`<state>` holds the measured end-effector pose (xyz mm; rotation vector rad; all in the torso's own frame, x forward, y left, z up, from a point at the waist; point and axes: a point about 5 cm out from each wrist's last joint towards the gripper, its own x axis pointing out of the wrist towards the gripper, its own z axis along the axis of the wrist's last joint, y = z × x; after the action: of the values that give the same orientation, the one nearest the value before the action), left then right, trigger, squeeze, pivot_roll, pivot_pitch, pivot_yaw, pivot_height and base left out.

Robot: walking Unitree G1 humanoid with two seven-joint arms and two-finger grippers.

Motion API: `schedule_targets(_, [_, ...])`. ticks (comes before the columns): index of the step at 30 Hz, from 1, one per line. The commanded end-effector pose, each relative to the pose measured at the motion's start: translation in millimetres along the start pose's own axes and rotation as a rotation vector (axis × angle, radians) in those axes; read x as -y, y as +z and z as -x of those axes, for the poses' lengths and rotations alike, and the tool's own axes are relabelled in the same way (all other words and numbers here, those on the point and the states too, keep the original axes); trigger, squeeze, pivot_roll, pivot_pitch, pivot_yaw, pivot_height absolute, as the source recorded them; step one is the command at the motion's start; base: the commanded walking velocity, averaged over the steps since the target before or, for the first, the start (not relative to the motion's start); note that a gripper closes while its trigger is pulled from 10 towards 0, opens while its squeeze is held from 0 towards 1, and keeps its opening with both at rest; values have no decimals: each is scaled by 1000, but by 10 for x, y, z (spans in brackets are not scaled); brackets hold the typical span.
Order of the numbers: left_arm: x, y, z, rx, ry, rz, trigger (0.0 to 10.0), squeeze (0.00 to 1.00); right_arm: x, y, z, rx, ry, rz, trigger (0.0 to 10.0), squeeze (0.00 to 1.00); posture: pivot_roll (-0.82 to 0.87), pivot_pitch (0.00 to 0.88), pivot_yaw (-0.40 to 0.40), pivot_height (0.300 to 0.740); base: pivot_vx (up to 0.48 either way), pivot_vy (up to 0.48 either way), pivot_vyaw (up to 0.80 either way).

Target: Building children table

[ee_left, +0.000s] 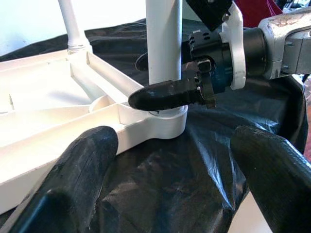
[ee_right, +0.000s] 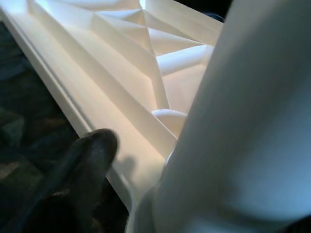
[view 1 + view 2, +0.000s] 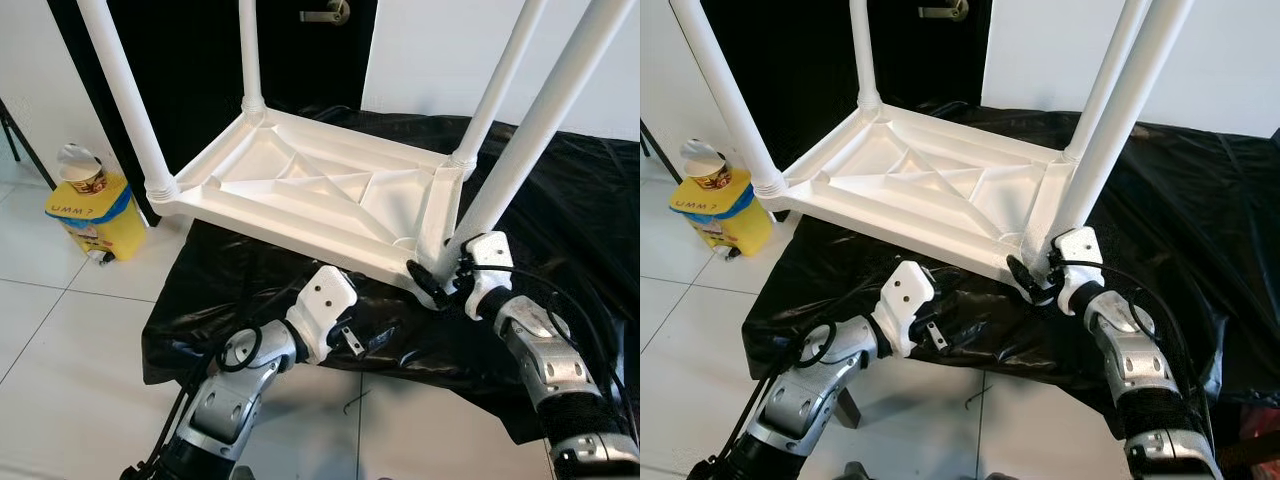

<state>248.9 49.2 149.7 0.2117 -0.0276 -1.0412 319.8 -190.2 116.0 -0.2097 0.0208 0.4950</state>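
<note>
Right gripper (image 3: 440, 283) sits at the near right corner of the upturned white tabletop (image 3: 310, 190), its black fingers open on either side of the base of the near right leg (image 3: 540, 130), just where that leg enters its corner socket. In the left wrist view one finger (image 1: 165, 94) lies across the front of the leg, right above the socket collar. The left gripper (image 3: 350, 335) is lower and nearer, just beside the tabletop's near edge, with its fingers spread apart and nothing between them; it points toward the same corner.

The tabletop lies underside up, ribs showing, on a surface covered with black plastic sheet (image 3: 590, 200). All four white legs stand upright in their corners: the near left leg (image 3: 120, 95), the far left leg (image 3: 250, 50), the far right leg (image 3: 500, 85), and the one between the right gripper's fingers.

By my reading the build is nearly done, and what is left is to seat or tighten this last leg, then turn the table onto its feet. Whether that leg is fully home cannot be told.

A yellow container (image 3: 95, 215) stands on the tiled floor to the left.
</note>
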Motion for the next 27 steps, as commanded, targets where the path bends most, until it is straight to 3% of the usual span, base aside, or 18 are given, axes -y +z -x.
schedule_targets(1, [-7,-6,-13,-4,21,12,10000,0,-73,-93,-31,-51,45,17,549,0,54,23,-90,740,0,0,0])
schedule_targets(3, [-10,-3,-10,-4,23,11,10000,0,-83,-125,-46,-63,54,15,0,0,54,23,-90,740,0,0,0])
schedule_targets(12, [-8,-6,14,-6,31,9,10000,0,-102,-202,-67,-79,65,9,0,0,65,25,-93,740,0,0,0])
schedule_targets(13, [0,-6,16,-5,31,9,10000,0,-96,-217,-66,-82,59,9,1098,0,64,24,-93,740,0,0,0])
schedule_targets(14, [4,-6,18,-5,30,9,10000,0,-91,-233,-64,-88,47,1,10000,0,62,26,-91,740,0,0,0])
schedule_targets(20, [3,-5,15,-4,29,8,10000,0,-72,-271,-70,-96,5,-6,10000,0,59,26,-90,740,0,0,0])
schedule_targets(24, [13,-2,9,3,26,10,10000,0,-12,-279,-79,-96,-149,-38,10000,0,51,26,-90,740,0,0,0])
schedule_targets(27, [15,5,3,10,27,12,10000,0,-6,-269,-80,-89,-191,-51,10000,0,50,28,-90,740,0,0,0])
